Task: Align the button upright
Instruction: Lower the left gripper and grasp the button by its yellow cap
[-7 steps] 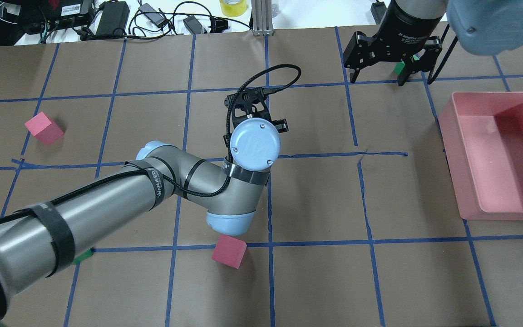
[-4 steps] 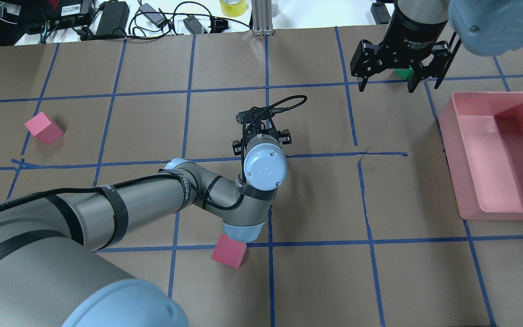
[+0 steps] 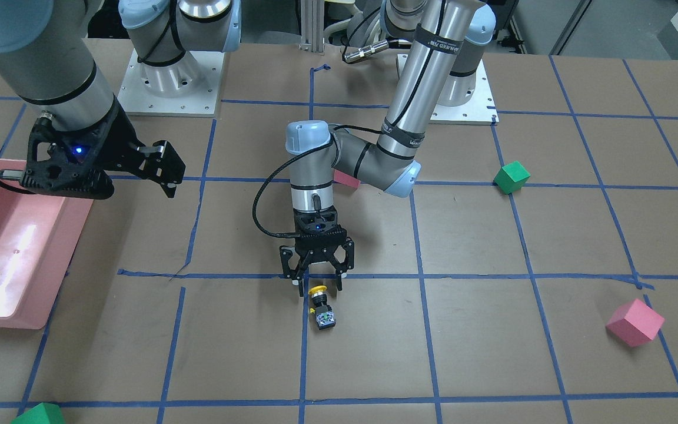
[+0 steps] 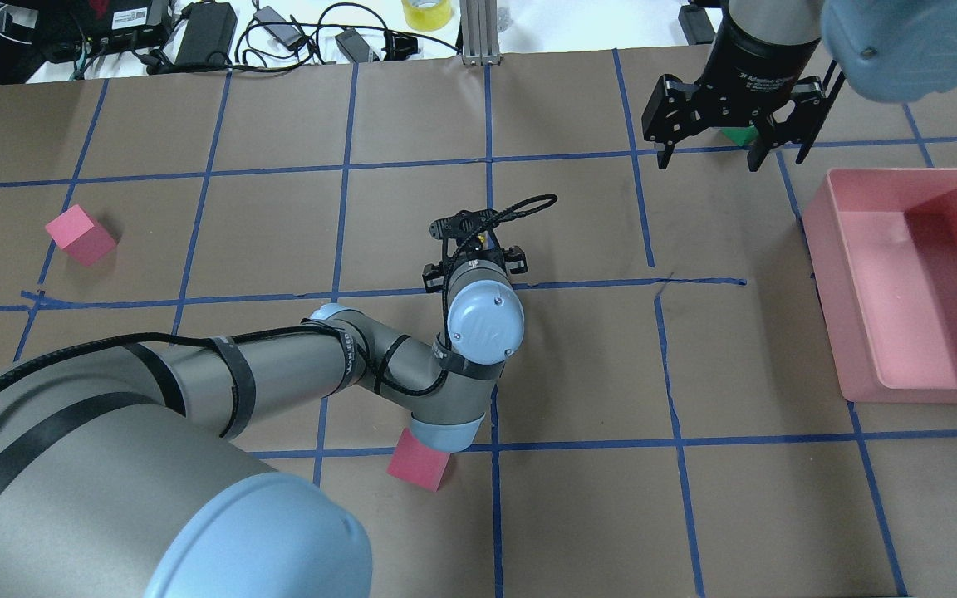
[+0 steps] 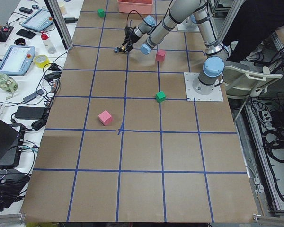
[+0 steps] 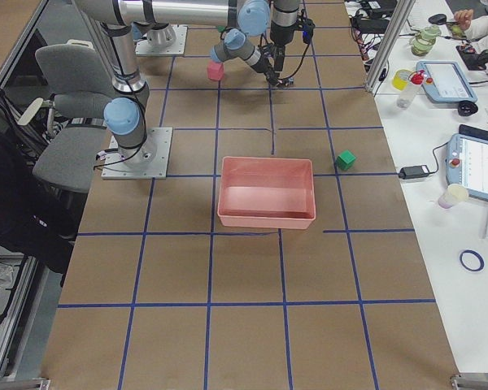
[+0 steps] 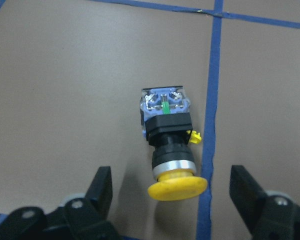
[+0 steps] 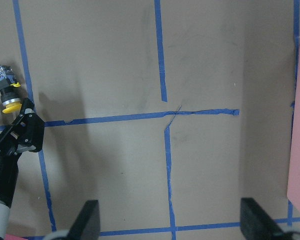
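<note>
The button (image 3: 321,307) lies on its side on the brown paper, next to a blue tape line. Its yellow cap points toward the robot and its blue-grey base points away. My left gripper (image 3: 319,287) is open and points down at a slant, with its fingers on either side of the yellow cap, not touching it. In the left wrist view the button (image 7: 169,142) lies between the two open fingers (image 7: 103,186). My right gripper (image 4: 709,162) hangs open and empty at the far right of the table; its wrist view shows the button (image 8: 4,90) at the left edge.
A pink bin (image 4: 827,249) stands at the right. Pink cubes lie at the left (image 4: 80,234) and under my left elbow (image 4: 419,465). A green cube (image 4: 740,135) sits behind the right gripper. Another green cube (image 3: 511,176) lies near the left arm's base.
My left arm has drawn back and lowered, and its open gripper now stands over the button's cap. The right gripper shifted slightly to the right, then held still.
</note>
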Controlling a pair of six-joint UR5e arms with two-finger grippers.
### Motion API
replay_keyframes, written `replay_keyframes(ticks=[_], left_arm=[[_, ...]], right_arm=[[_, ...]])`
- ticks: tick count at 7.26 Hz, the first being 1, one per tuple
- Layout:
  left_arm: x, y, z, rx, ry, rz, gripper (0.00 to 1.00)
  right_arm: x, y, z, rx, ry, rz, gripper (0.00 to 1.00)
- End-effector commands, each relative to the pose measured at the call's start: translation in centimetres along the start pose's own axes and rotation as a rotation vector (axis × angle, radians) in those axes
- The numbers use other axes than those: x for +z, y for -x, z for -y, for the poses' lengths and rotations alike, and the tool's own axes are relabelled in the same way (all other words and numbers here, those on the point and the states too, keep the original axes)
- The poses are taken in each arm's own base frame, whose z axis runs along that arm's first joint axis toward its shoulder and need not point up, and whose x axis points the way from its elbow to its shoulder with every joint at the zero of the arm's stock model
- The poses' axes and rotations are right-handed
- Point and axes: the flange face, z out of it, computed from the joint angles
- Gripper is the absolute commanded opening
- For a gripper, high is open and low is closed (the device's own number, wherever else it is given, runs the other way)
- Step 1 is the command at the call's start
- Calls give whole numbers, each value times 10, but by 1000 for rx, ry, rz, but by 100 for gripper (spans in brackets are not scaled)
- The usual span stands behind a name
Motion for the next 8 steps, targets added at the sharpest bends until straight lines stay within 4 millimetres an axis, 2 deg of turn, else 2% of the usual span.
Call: replay_keyframes(ticks=[1,4,5,6,7,8], left_arm=[[5,-1,-2,1,0,1,76],[8,-2,-4,19,-5,-4,75],[8,-2,-4,39,-6,-3,55],[3,-2,1,56,-14,-9,43],[-3,-3,7,90,-18,-14,37],[-13,-9,27,130,-42,-23,37]], right_arm=[[0,-3,-1,-4,0,-37,100],[-1,-7,1,8,-5,-39,100],[-1,-8,1,10,-6,-37,100],[-2,-10,3,13,-15,-36,100],[-2,-10,3,13,-16,-33,100],[-2,-11,3,13,-11,-38,100]])
